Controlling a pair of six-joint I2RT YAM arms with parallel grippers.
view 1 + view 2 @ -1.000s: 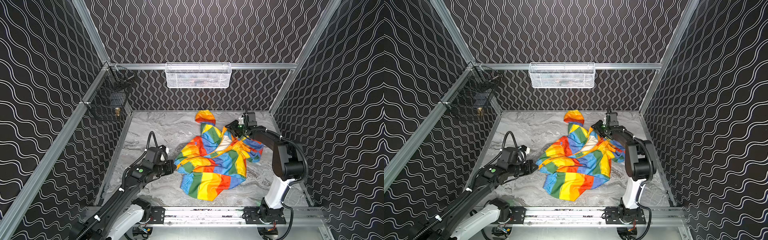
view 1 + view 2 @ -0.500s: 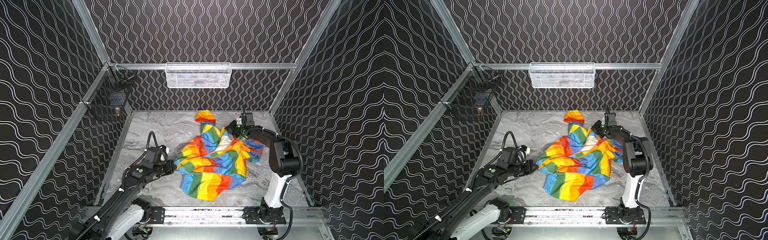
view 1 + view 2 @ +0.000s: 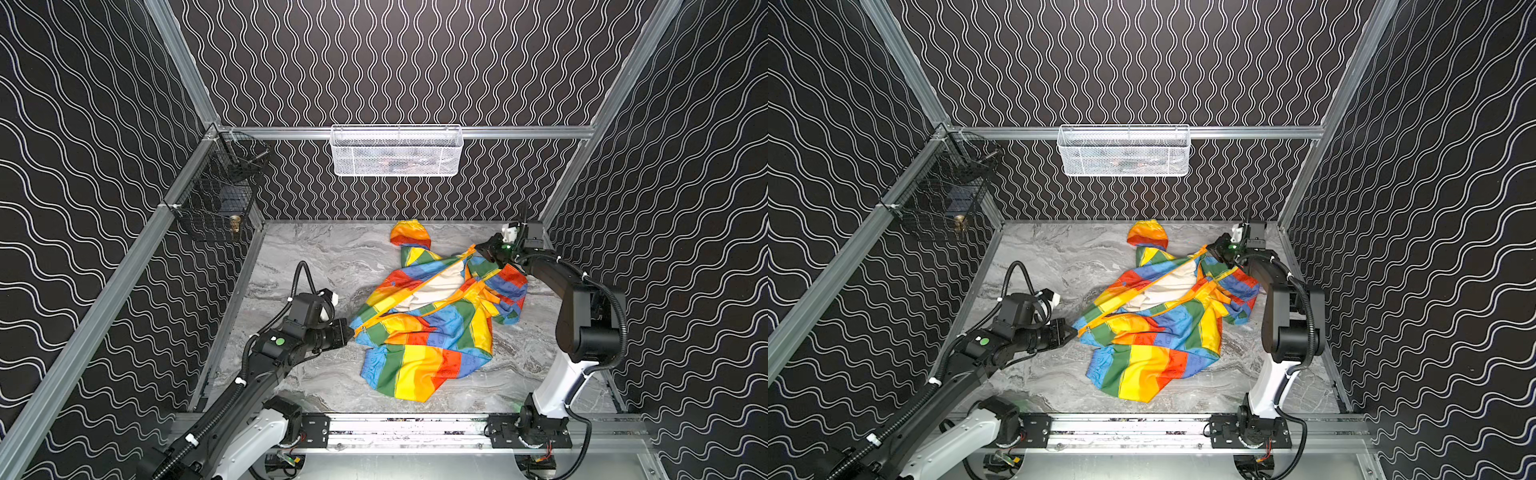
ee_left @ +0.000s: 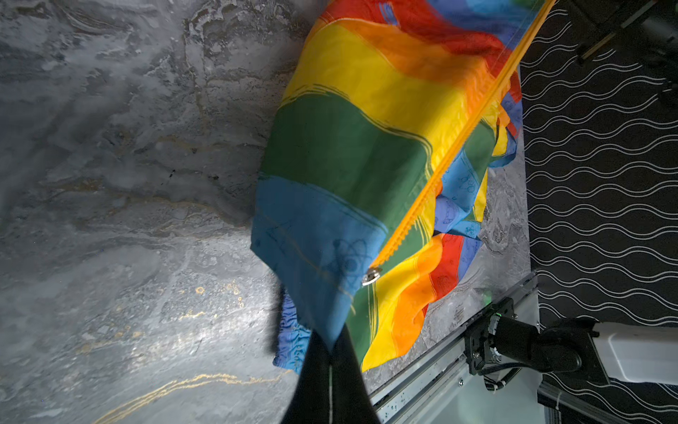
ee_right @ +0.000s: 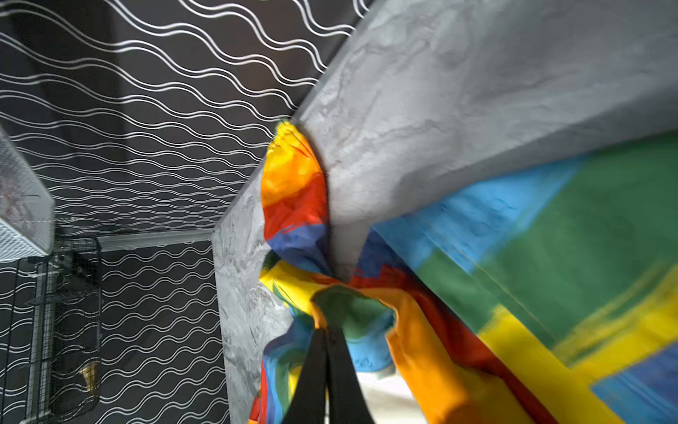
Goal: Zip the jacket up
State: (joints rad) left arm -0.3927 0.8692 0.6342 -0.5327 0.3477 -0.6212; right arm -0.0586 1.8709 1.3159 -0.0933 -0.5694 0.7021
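Left arm: stretched low over the counter (image 3: 316, 257) from the near left corner, forearm nearly level. The left gripper (image 3: 347, 330) pointed at the jacket's near left end.

Right arm: rose from the near right, elbow high, forearm reaching toward the far right corner. The right gripper (image 3: 484, 251) sat at the jacket's far end.

Jacket (image 3: 428, 324): lay crumpled right of the counter's centre, partly open, with white lining (image 3: 432, 286) showing. A sleeve (image 3: 410, 235) lay near the far edge. The garment spanned the space between the two grippers, and the orange zipper band (image 4: 456, 139) ran diagonally from one toward the other.

Left gripper (image 4: 330, 341): fingers pressed together, pinching a blue corner of the hem. A small metal slider (image 4: 371, 274) sat at the band's lower end, just beside that pinch.

Right gripper (image 5: 325, 330): fingers pressed together on a bunch of green and orange cloth at the jacket's upper end.

View notes:
- Both top views gave the whole layout and both arm poses, but the fingertips were too small to read there.
- The left wrist view alone showed the slider and the band's teeth.
- The right wrist view alone showed the far grip, with blurred cloth alongside. It also showed a sleeve (image 5: 293, 183) against the counter's far edge.
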